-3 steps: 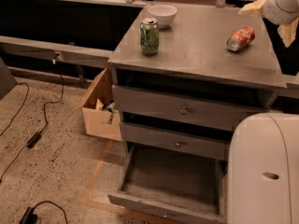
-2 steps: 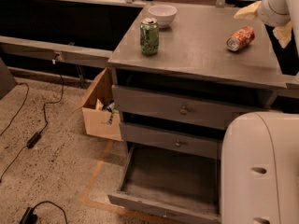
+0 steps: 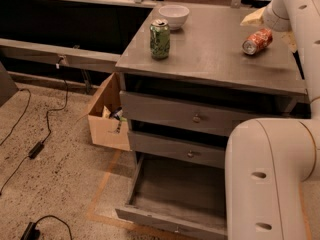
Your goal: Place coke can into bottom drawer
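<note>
A robot arm (image 3: pixel 272 184) is rising along the right side of a grey cabinet (image 3: pixel 210 59) and bending back over its rear right corner. The gripper is sitting at that far end, in view from where I am standing, and I can tell that it is wide open and not holding anything.

The coke can (image 3: pixel 256 41) is lying on its side near the back right of the cabinet top, its silver end facing forward and to the left, just in front of the gripper's pale yellow fingers (image 3: pixel 252 17). A green can (image 3: pixel 160 39) is standing upright well apart on the left, with a white bowl (image 3: pixel 173 15) just behind it.

The bottom drawer (image 3: pixel 175 219) is hanging pulled out below two shut drawers, its grey floor showing nothing inside. A cardboard box (image 3: pixel 105 126) is resting against the cabinet's left side.

The red can is looking light and thin-walled, likely to dent under a hard squeeze and to roll at a nudge, since it is lying down. Its painted side is probably slick. The safest hold would be across the round body at mid-length, closing gently from above so it cannot roll away. Picking up is not yet begun, and the carry down to the drawer is all ahead.
</note>
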